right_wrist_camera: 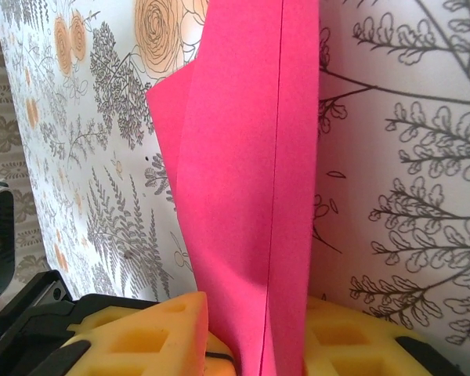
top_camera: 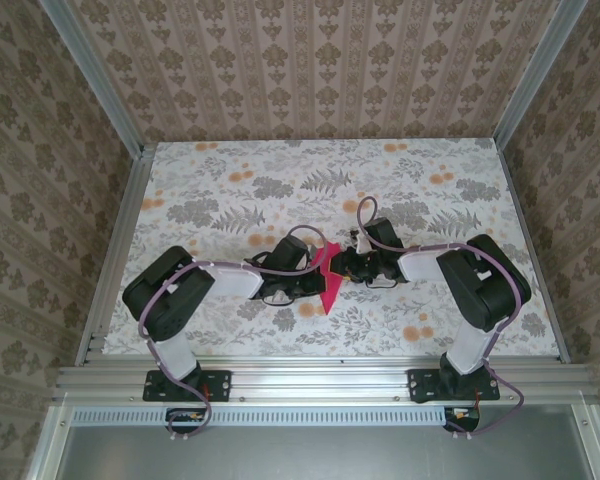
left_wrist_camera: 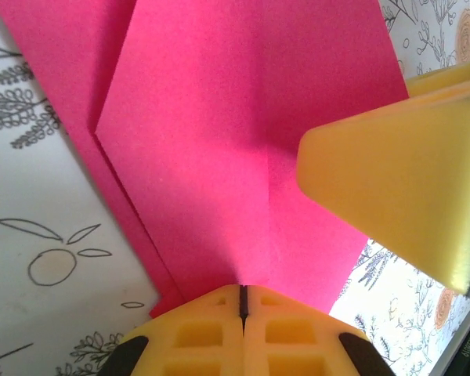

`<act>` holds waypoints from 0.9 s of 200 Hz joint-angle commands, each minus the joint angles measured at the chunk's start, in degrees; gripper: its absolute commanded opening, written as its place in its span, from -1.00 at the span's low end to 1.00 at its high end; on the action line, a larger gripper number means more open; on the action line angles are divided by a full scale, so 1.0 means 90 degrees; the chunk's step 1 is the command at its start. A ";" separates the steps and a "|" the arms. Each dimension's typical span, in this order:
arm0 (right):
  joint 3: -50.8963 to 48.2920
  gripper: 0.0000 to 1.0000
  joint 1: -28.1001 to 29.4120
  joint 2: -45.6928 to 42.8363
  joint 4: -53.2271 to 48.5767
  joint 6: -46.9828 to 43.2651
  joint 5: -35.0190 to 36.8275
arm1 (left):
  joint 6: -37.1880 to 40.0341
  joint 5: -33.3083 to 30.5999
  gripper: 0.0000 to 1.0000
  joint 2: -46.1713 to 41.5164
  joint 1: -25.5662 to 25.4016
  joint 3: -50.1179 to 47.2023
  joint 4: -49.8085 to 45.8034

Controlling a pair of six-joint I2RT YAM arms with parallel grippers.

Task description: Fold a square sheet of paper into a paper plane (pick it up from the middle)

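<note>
Near the middle of the tabletop (top_camera: 230, 180), the left gripper (left_wrist_camera: 243, 301) pinches the folded pink paper (left_wrist_camera: 219, 117) tight. The right gripper (right_wrist_camera: 254, 348) has its fingers (right_wrist_camera: 141, 337) around the paper; they do not squeeze yet.

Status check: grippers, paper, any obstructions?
Left gripper shut on the pink paper. Right gripper straddles it, not gripping yet. Paper folded in layers, creased. No obstruction seen.
</note>
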 commanded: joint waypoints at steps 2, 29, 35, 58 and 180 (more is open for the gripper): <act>0.0158 -0.45 0.0103 0.0183 -0.0176 -0.0153 -0.0044 | -0.0090 0.0060 -1.00 -0.0177 0.0036 -0.0114 -0.0060; 0.0257 -0.51 0.0184 0.0239 -0.0323 -0.0223 -0.0006 | -0.0187 0.0134 -1.00 -0.0169 0.0052 -0.0234 0.0251; 0.0276 -0.51 0.0205 0.0249 -0.0366 -0.0238 -0.0004 | -0.0202 0.0140 -1.00 -0.0177 0.0053 -0.0249 0.0298; 0.0335 -0.59 0.0236 0.0267 -0.0544 -0.0289 0.0157 | -0.0217 0.0134 -1.00 -0.0230 0.0061 -0.0323 0.0375; 0.0269 -0.67 0.0244 0.0212 -0.0192 -0.0139 -0.0041 | -0.0011 -0.0312 -1.00 -0.0322 0.0081 -0.0224 -0.0341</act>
